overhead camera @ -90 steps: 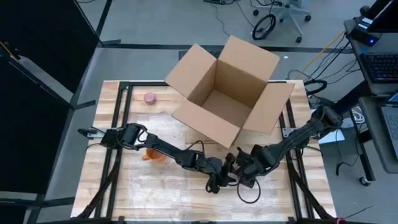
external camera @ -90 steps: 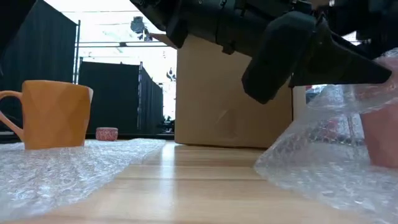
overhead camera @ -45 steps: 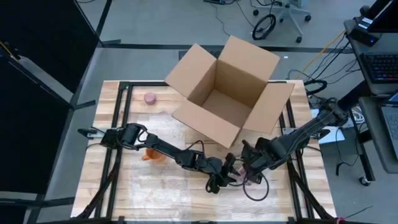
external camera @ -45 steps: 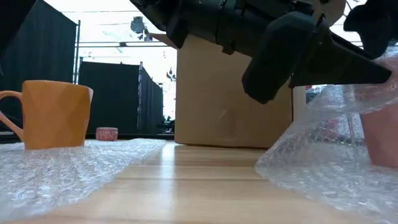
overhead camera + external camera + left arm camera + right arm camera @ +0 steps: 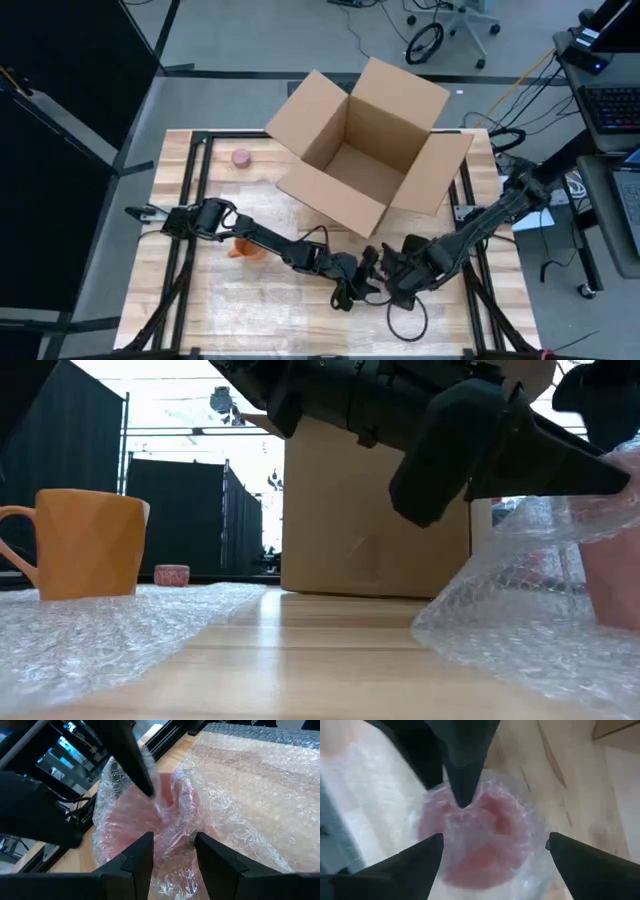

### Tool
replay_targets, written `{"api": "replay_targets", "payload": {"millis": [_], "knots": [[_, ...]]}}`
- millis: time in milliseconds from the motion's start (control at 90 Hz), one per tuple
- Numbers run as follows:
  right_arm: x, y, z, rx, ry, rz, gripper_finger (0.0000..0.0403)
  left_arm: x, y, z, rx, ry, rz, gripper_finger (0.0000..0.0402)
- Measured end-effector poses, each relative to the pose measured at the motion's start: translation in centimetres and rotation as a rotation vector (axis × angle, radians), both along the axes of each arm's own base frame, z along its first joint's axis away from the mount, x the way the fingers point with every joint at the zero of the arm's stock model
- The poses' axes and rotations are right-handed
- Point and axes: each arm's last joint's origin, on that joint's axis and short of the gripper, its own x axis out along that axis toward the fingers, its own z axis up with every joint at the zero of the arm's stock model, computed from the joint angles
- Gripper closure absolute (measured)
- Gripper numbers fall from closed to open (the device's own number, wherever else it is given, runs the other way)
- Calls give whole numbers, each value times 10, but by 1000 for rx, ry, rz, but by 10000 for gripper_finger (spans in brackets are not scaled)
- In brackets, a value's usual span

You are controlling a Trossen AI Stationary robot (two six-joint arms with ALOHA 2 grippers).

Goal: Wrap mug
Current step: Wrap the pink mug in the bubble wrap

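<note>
Pink mug [image 5: 145, 815] sits near my bench's [image 5: 230, 300] front edge, right of centre, already bundled in bubble wrap [image 5: 240, 785]. I judge wrapping well along; loose sheet remains to tuck. Left pincer [image 5: 172, 852] narrowly parted, straddling the wrap. Right pincer [image 5: 490, 855] spread wide above the bundle, holding nothing. Orange mug [image 5: 85, 545] unwrapped. No readable labels.

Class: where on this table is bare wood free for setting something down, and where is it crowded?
Free: the back left corner around the pink cup, left of the box. Crowded: front centre, where both end effectors, left and right, meet over the bubble wrap.
</note>
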Motion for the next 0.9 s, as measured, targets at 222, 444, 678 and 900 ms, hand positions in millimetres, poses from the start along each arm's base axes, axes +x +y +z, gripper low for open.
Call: {"api": "replay_targets", "payload": {"millis": [222, 444, 678, 900], "knots": [[0, -2, -29, -170, 167, 1, 58, 0, 0, 0, 0, 0, 0, 270], [2, -3, -56, -112, 96, -61, 57, 0, 0, 1, -3, -5, -4, 270], [-1, -10, -75, -48, 73, -130, 58, 0, -1, 1, -3, -7, -6, 270], [2, -19, -84, 15, 89, -104, 65, 0, -2, 1, -3, -6, -5, 270]]}}
